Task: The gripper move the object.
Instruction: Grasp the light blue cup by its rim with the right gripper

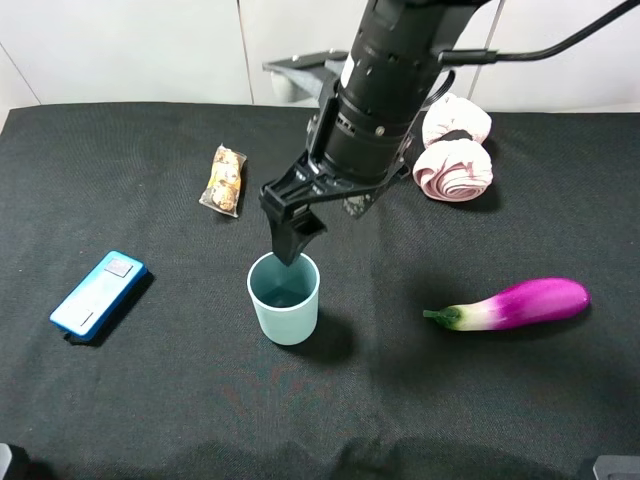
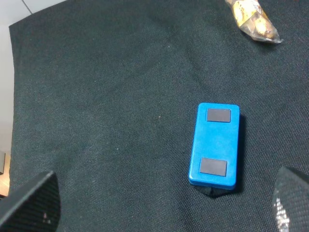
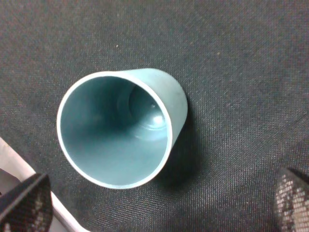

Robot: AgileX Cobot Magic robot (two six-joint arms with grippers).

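Your right gripper (image 1: 292, 242) is hovering spread wide over the upright cup (image 1: 284, 300), grasping nothing; you cannot tell whether it is touching the rim

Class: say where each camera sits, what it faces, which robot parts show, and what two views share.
Exterior high: high up, looking down on the table; right arm over the cup.
Left wrist: on left arm, facing down at the blue box; jaw tips show.
Right wrist: on right arm, looking into the cup; jaw tips show.
Exterior and right wrist share the cup.
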